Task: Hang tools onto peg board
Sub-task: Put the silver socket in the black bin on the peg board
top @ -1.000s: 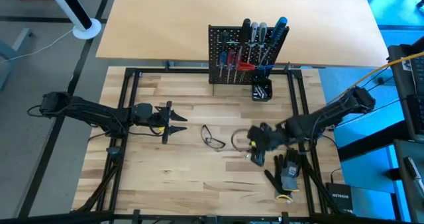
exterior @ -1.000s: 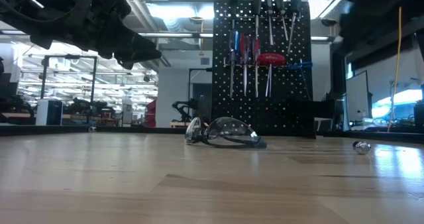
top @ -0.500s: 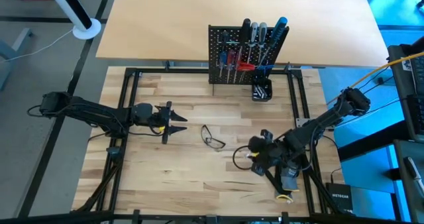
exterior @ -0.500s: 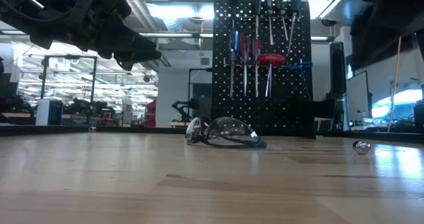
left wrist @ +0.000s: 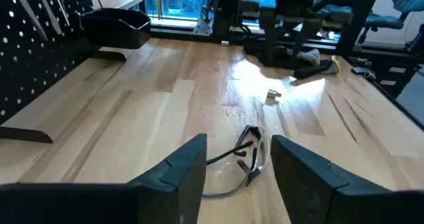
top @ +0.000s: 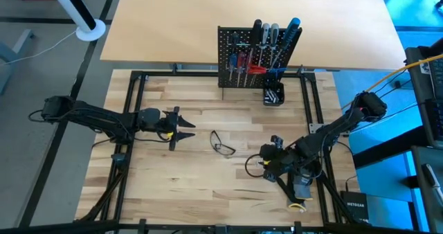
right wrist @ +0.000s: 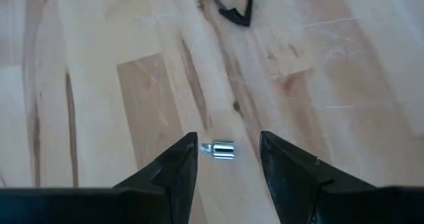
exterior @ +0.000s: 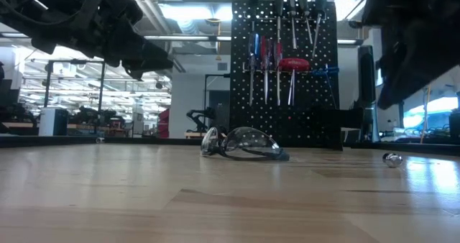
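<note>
Small metal bit [right wrist: 223,150] on table, between parted right pincer [right wrist: 228,163] fingers.

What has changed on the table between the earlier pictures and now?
The right gripper drew back toward the table's near edge, away from the peg board, open and empty, now over a small metal bit. The left gripper, glasses and hung tools stayed put.
</note>
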